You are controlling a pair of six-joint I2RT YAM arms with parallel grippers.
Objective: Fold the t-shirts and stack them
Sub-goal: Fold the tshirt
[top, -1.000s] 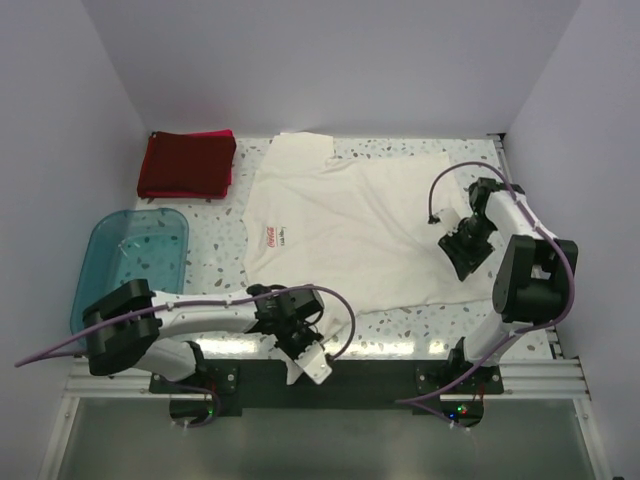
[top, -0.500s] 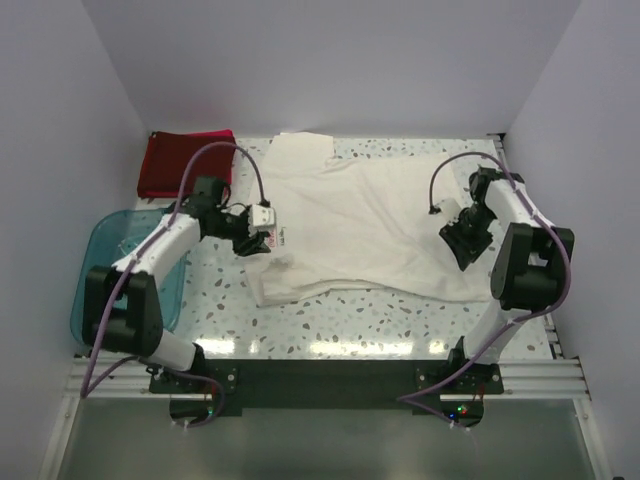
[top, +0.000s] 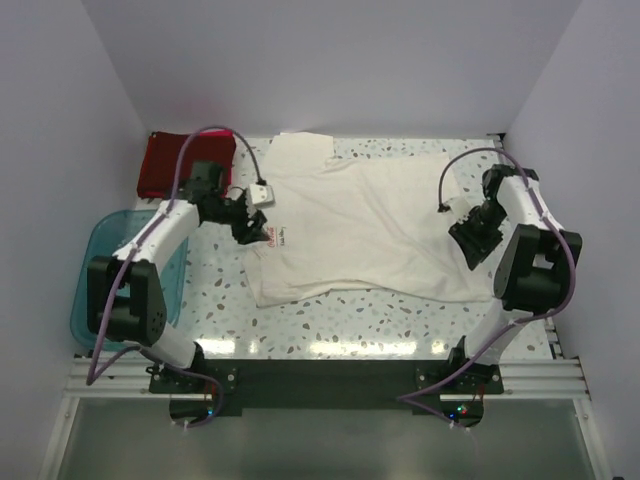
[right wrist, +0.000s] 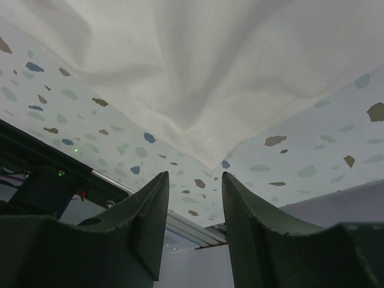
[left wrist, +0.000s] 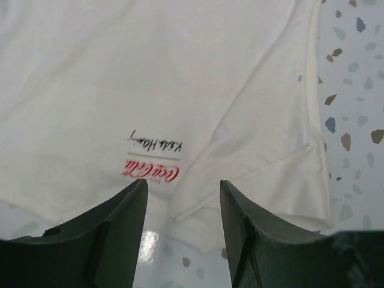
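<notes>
Since a second ago my left arm has swung from the near edge, in front of its base, out to the left end of the cream-white cotton t-shirt. The shirt's near edge now sits further back on the speckled worktop. My right arm has drifted slightly outward.

My left gripper is spread apart with nothing between the fingers, poised over the shirt's left edge. The small red script print lies just ahead of it, and a doubled flap of cloth with a hemmed edge runs off to the right. My right gripper is also parted and empty, and a pointed corner of the cloth lies just beyond its gap without touching it.

The shirt lies lengthwise across the worktop, its long axis running from one gripper to the other. That puts each arm at its own end, with neither nearer to the middle. I judge the next fold will have to start from these two ends.

The cloth looks soft and thin. It is mostly flat with shallow creases, and one sleeve points toward the back wall. The dark red folded t-shirt sits in the far left corner, well apart. The translucent teal plastic tub stands to the left of my left arm.
</notes>
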